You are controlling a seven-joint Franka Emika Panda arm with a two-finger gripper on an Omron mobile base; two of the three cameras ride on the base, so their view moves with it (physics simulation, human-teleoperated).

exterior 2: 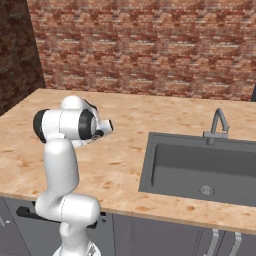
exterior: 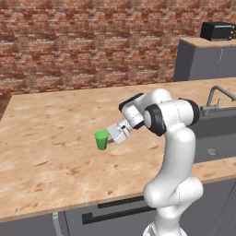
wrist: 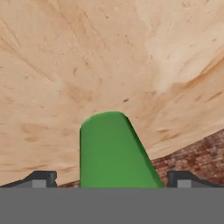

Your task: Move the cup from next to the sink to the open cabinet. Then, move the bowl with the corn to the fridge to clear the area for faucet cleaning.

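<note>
Cup [wrist: 113, 151] between wide jaws, hand view

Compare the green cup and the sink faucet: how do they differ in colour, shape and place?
The cup is bright green; the faucet is silver-grey metal. The cup is a short tapered tumbler, while the faucet is a slim stem with an angled spout. The cup stands alone on the open wooden counter, between the fingertips of the open end effector; the faucet is fixed at the back edge of the sink. Both stand upright.
</note>
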